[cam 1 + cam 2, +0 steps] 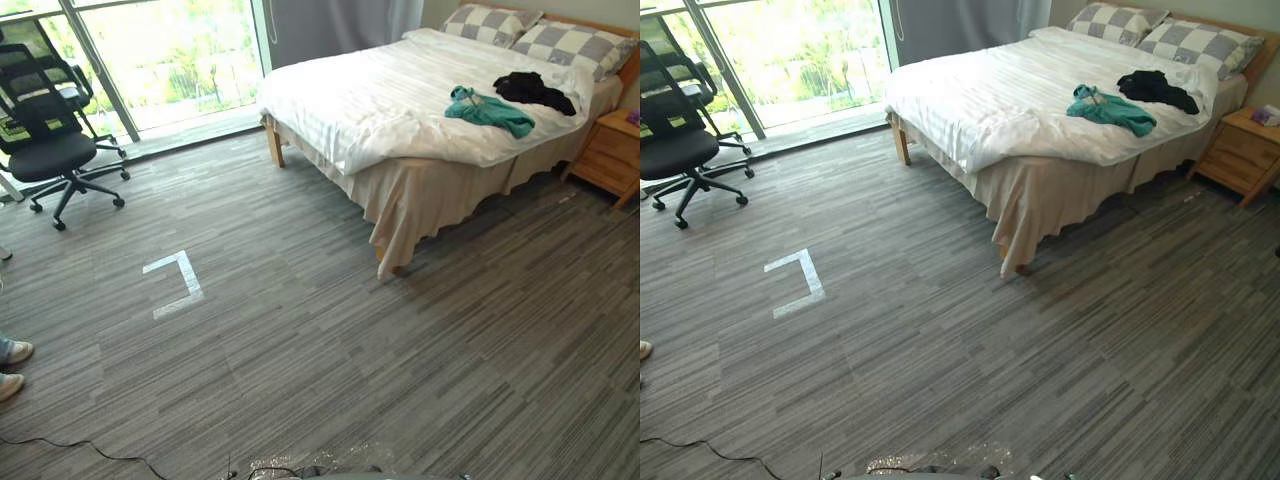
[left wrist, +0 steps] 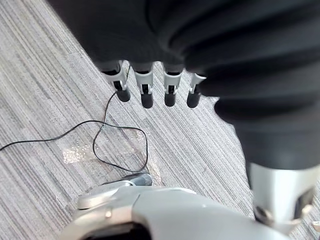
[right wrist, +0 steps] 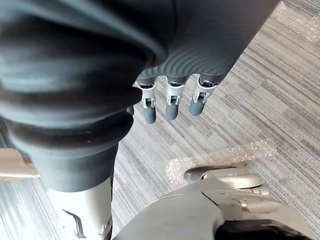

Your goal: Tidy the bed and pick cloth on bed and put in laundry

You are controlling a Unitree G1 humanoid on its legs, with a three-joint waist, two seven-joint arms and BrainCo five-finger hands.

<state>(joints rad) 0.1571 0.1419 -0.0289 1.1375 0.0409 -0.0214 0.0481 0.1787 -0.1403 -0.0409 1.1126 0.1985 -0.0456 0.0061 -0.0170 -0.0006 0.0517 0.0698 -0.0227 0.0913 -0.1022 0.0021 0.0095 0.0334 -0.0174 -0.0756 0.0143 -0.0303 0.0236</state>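
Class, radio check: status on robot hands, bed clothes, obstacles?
Left robot hand open, empty; right robot hand likewise. Teal garment, black garment lying on bed. Office chair stands apart from bed.

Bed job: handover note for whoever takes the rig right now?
Left hand: open, empty, hanging over the floor. Right hand: the same.
Teal cloth and black cloth lie on the bed, near the checked pillows; the bed is across the floor from the robot.
Done: nothing picked up.
Left: walk to the bed, take both cloths to the laundry, straighten the cover.
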